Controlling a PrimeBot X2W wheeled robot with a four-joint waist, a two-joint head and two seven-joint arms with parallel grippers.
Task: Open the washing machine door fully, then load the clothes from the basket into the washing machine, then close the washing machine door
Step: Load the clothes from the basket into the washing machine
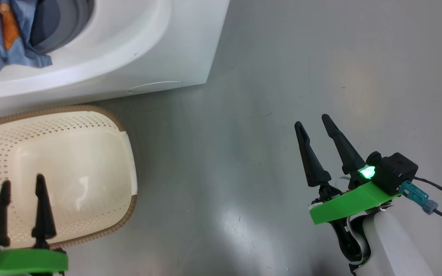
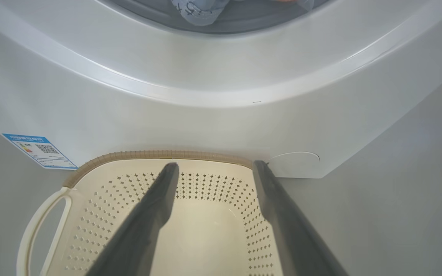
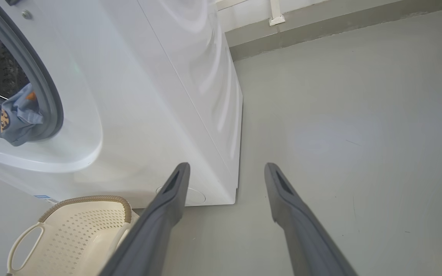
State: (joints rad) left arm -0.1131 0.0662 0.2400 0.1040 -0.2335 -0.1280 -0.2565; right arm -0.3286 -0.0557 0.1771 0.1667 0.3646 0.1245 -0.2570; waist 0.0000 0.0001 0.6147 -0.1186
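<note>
The white washing machine (image 1: 148,50) (image 2: 205,126) (image 3: 148,115) stands at the upper left with its mouth uncovered; its door is out of view. Light-blue printed clothes (image 1: 2,42) (image 2: 200,9) (image 3: 17,119) hang out over the grey gasket (image 1: 63,23) at the mouth's lower edge. The cream basket (image 1: 106,113) (image 2: 159,154) (image 3: 90,198) sits on the floor against the machine's front, and nothing lies in it. My left gripper (image 1: 23,181) (image 2: 215,165) hovers open above the basket. Off to the right, my right gripper (image 1: 312,120) (image 3: 226,165) is open over bare floor.
Smooth grey floor (image 1: 282,57) spreads to the right of the machine. A blue label sticker (image 2: 38,150) is on the machine's lower front. A wall base with a pale strip (image 3: 320,27) runs behind the machine.
</note>
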